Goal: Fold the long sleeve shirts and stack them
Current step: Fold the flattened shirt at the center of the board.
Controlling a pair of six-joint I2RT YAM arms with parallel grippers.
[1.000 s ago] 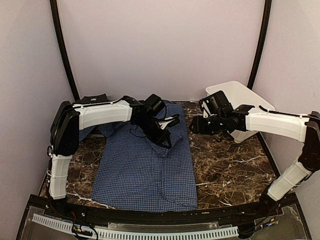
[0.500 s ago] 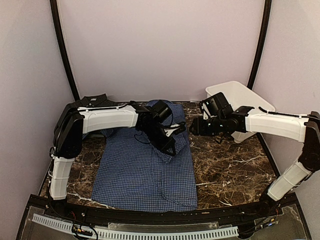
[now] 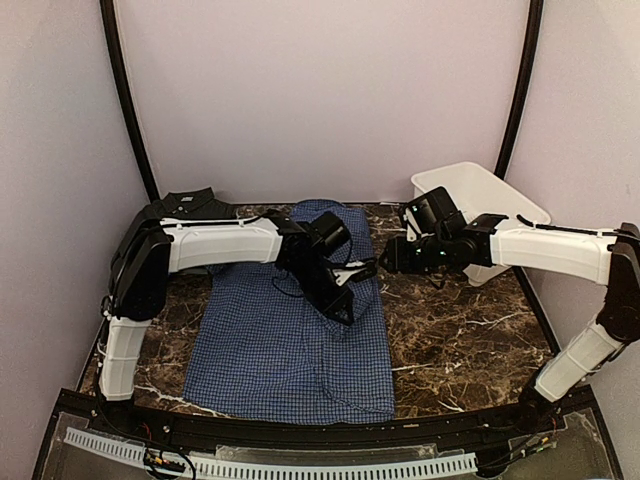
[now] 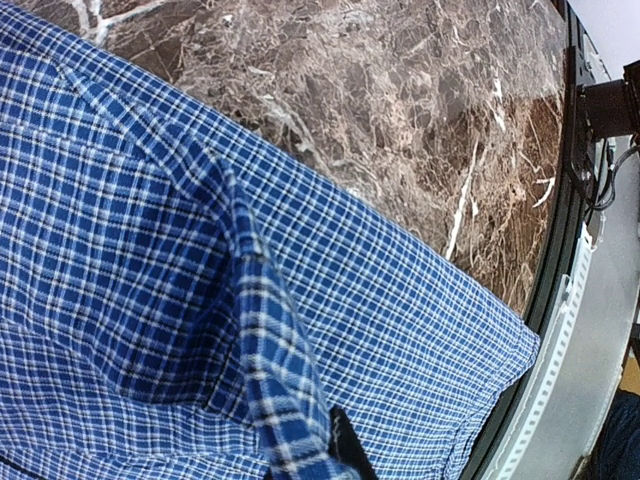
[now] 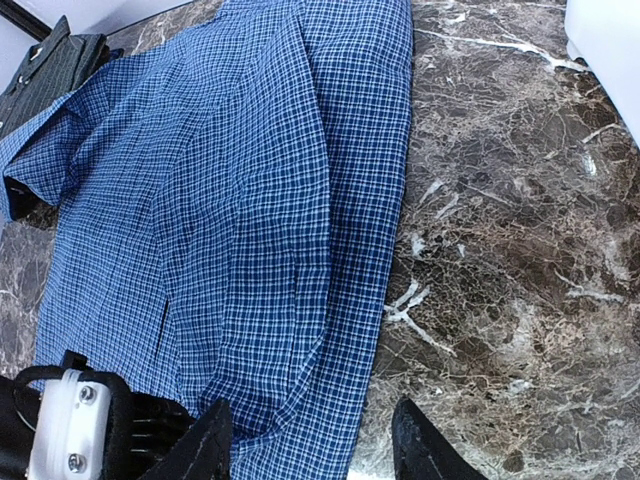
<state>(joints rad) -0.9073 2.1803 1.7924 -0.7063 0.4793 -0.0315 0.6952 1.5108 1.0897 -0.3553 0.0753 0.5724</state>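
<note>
A blue shirt with fine white check (image 3: 285, 345) lies spread on the marble table, collar end toward the back. My left gripper (image 3: 345, 303) hangs over its right half, shut on a raised fold of the blue cloth (image 4: 275, 390); one black fingertip (image 4: 347, 452) shows beside the pinched strip. My right gripper (image 3: 385, 262) is open just above the shirt's right edge (image 5: 385, 250), its fingers (image 5: 207, 440) straddling cloth and bare marble with nothing between them. A dark checked shirt (image 3: 190, 203) lies bunched at the back left corner.
A white plastic basket (image 3: 480, 190) stands at the back right, its corner visible in the right wrist view (image 5: 605, 45). Bare marble (image 3: 460, 330) lies to the right of the shirt. The black table rim (image 4: 560, 280) runs along the near edge.
My left gripper has moved nearer and slightly rightward, dragging the pinched fold of blue shirt toward the near edge. The right gripper has stayed almost still and open.
</note>
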